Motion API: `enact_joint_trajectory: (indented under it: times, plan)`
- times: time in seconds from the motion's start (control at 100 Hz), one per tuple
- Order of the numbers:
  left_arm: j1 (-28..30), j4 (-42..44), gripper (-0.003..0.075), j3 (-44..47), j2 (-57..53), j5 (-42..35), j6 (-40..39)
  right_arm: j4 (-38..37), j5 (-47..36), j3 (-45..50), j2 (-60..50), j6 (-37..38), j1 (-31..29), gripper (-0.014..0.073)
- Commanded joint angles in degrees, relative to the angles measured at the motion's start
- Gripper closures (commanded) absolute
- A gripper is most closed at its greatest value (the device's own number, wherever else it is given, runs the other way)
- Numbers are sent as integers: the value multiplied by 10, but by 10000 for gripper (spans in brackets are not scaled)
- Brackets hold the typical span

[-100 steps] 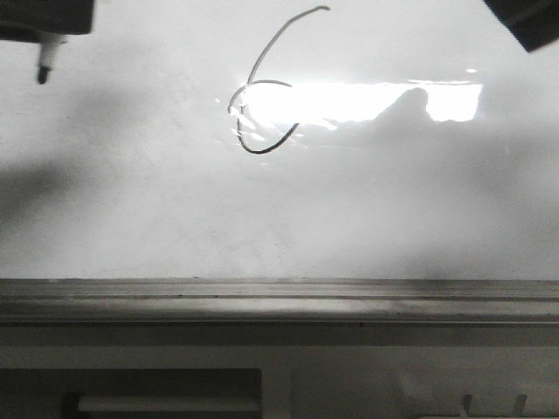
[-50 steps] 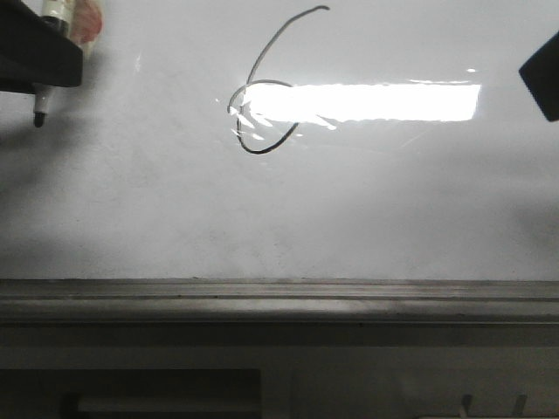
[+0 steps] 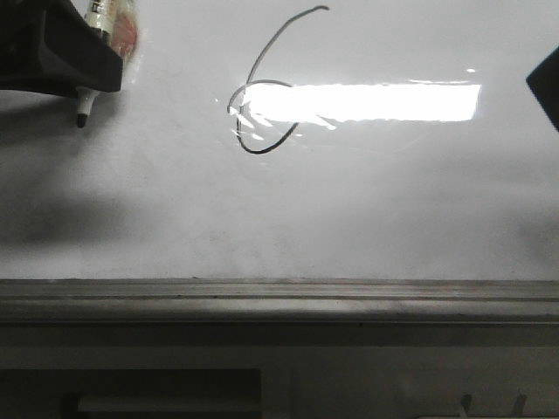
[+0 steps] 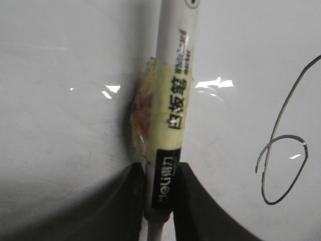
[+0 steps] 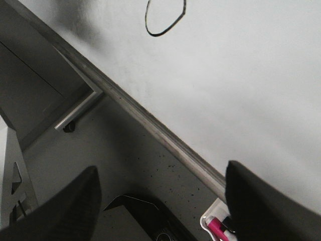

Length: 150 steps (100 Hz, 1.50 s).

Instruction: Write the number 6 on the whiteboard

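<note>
Already the number 6 (image 3: 262, 87) stands drawn in thin black line on the whiteboard (image 3: 349, 209), its long curved stroke rising up and to the right and its round loop closing below, partly washed out by a bright bar of glare (image 3: 362, 102) just right of the loop. Well left of the 6, near the board's upper left corner, the left gripper (image 4: 159, 188) pinches a white-and-black marker (image 4: 170, 105) between its two dark fingers; a wad of yellowish tape (image 4: 150, 118) wraps the barrel just beyond the grip, and the black tip (image 3: 81, 120) points down, whether touching the board I cannot tell. Below the 6 runs the grey metal ledge (image 3: 279, 297) along the board's lower edge. Far right of the 6, only a dark corner of the right gripper (image 5: 160, 196) shows in the front view; its wrist camera shows the jaws spread wide with nothing between them, near the ledge, with a pink-capped object (image 5: 216, 227) in a white holder beneath.
</note>
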Motion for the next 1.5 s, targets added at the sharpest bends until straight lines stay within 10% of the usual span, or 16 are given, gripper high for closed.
enact_joint_trajectory:
  times: [0.0,0.83,1.19,1.49]
  plan:
    - [-1,2,741,-20,-6,-2,-3,26,-10,-15,-4,0,-5,126]
    - [-1,-31,732,-20,7,-4,-3,26,5,-15,-4,0,-5,126]
    - [-1,-28,183,-20,5,-24,0,26,0,-15,-4,0,-5,126]
    - [-2,-38,150,-20,-74,-50,110,21,0,-15,-5,0,-5,126]
